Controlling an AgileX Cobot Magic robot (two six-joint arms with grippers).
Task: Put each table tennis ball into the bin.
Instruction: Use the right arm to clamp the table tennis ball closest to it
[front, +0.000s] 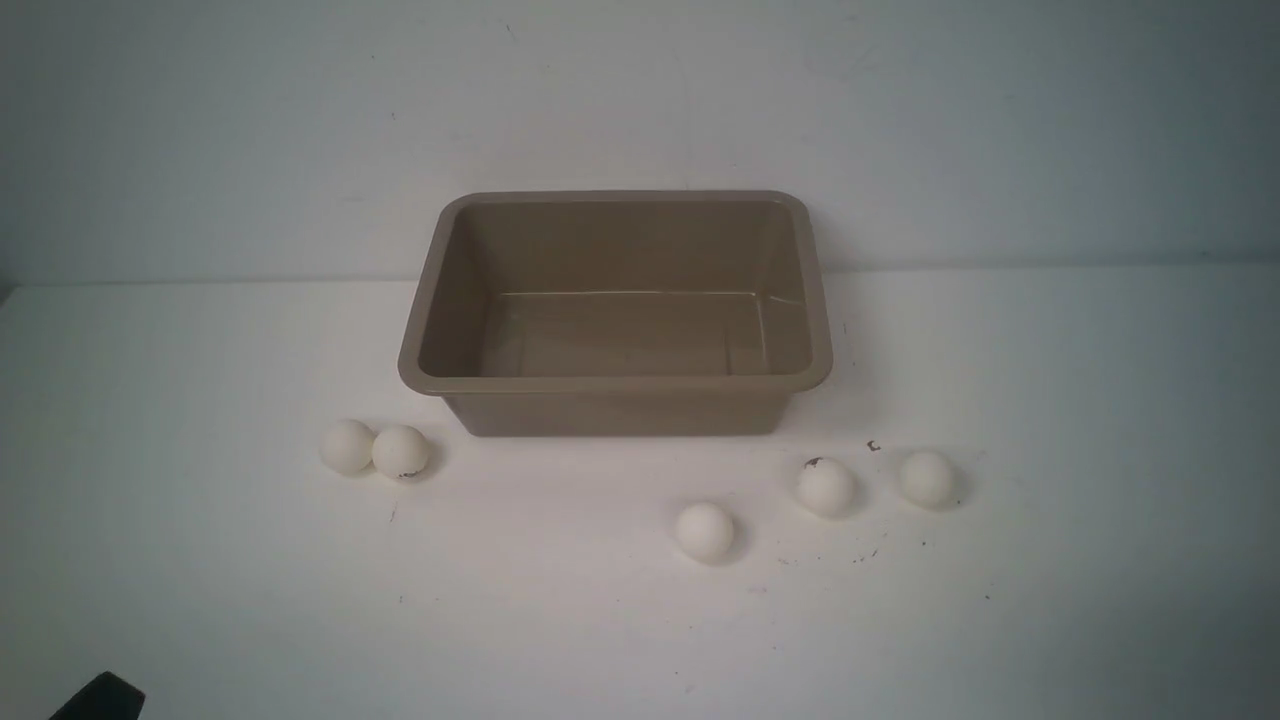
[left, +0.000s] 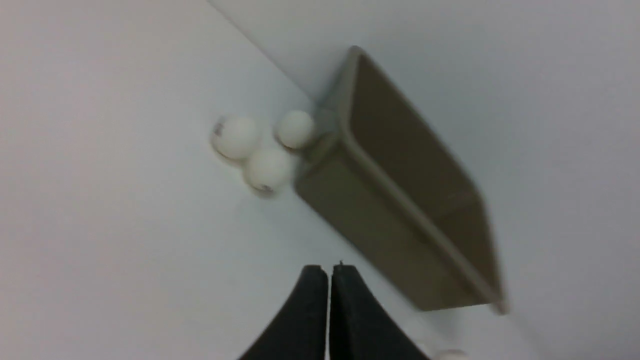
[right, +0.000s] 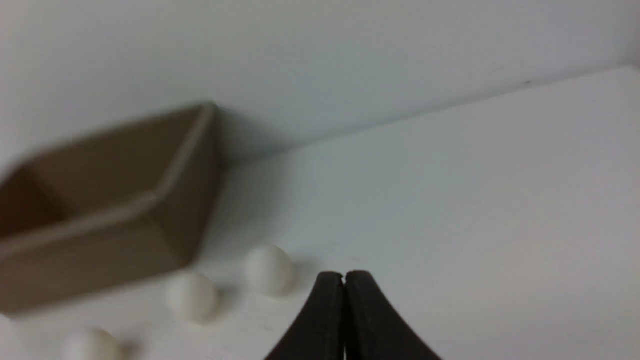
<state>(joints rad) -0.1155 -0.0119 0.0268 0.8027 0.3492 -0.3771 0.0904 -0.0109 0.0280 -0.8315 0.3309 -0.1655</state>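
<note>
Six table tennis balls lie on the white surface outside the taupe bin, left claw and right claw both clenched

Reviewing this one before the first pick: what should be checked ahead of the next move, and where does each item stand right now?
1. Bin upright and empty: ok.
2. All six table tennis balls in view and outside the bin: ok.
3. Left pair spaced for a one-ball grasp: not ok, they touch.
4. Left gripper open for a grasp: not ok, shut on nothing.
5. Right gripper open for a grasp: not ok, shut on nothing.
6. Height of either gripper above the balls: cannot tell.
</note>
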